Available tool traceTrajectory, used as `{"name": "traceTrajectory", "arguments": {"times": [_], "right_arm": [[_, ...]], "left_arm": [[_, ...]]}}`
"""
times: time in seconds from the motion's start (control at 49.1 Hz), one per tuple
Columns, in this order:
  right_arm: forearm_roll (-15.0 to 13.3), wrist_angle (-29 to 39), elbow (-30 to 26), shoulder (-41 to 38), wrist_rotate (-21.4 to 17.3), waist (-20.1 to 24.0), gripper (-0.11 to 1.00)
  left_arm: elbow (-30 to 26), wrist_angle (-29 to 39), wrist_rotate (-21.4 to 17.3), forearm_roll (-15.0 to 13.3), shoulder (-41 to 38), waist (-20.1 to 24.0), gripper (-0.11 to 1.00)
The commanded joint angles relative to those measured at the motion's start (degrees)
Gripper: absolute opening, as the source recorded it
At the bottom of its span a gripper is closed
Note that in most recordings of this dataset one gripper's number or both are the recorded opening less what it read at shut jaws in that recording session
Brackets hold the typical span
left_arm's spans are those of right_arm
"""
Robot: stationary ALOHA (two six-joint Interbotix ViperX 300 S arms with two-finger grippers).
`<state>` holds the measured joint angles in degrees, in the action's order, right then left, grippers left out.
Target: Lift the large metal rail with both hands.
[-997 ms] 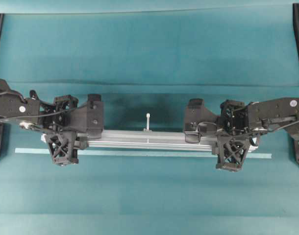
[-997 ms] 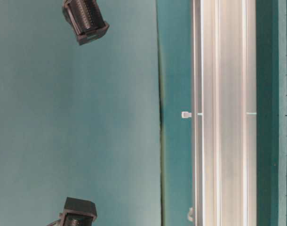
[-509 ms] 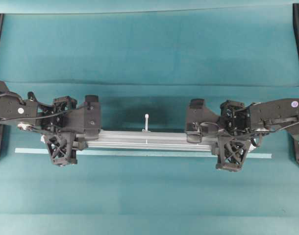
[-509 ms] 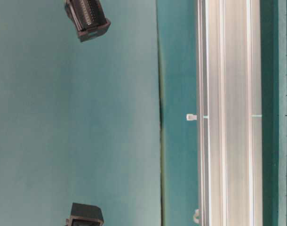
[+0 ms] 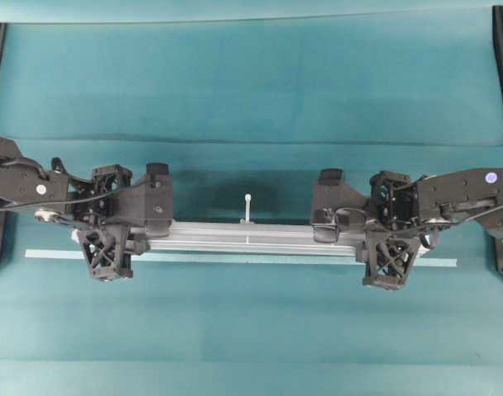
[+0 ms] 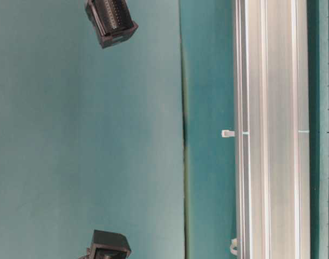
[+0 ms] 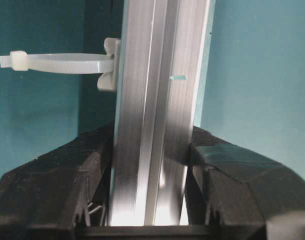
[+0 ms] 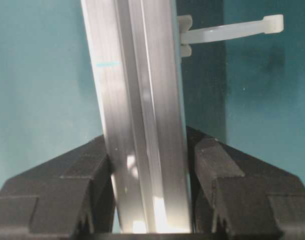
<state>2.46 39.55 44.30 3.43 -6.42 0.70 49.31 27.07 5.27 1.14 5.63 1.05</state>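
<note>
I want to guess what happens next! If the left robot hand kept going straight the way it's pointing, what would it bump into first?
The left gripper is shut on the large metal rail and points down across it, towards the table. Apart from the rail itself, the table top probably comes first; the white peg sticks out sideways, likely off the line.

Grooved silver large metal rail lies level, clamped at both ends.

Left end effector clamped; right end effector clamped; arms level.
</note>
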Motion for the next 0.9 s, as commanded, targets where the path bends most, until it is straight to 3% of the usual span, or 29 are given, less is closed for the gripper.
{"name": "traceTrajectory", "arguments": {"times": [0.0,0.651,0.875], "right_arm": [[0.4,0.3,0.4,-0.3,0.3,0.3,0.39],[0.3,-2.7,1.2,-1.6,0.3,0.3,0.39],[0.4,-3.1,1.2,-1.9,0.3,0.2,0.39]], "left_arm": [[-0.2,0.0,1.0,0.1,0.1,0.3,0.35],[-0.2,-0.5,1.1,0.1,-1.1,-0.8,0.35],[-0.2,-0.5,2.8,0.1,-1.1,-1.3,0.35]]}}
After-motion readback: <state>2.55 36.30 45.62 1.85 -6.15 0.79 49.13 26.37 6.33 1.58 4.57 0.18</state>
